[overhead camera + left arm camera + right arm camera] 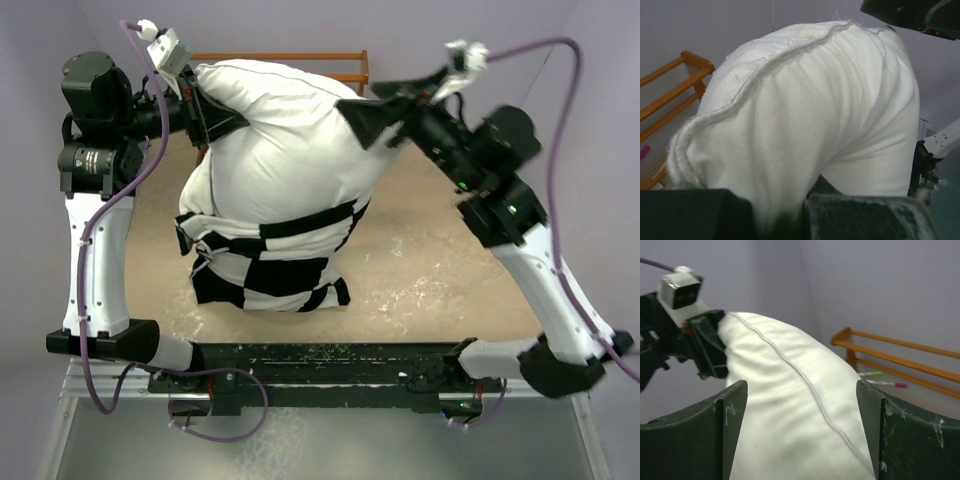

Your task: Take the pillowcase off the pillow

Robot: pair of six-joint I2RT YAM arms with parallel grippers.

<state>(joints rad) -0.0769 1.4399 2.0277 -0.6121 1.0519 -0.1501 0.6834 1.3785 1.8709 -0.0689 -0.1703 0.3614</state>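
1. One pillow point(280, 140) stands on the table point(440, 260), its lower part inside the one pillowcase point(270, 270), which is bunched low.
2. Left gripper point(785, 212): jaws clamped on a top pillow corner.
3. Right gripper point(802, 390): jaws wide apart, astride the other corner.
4. One rack point(300, 58) stands behind.

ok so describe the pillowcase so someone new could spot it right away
On the table, between the two arms, a big plain white pillow is held up. The pillowcase is the soft cover bunched around its near end, the only thing with large black and white checkerboard squares.
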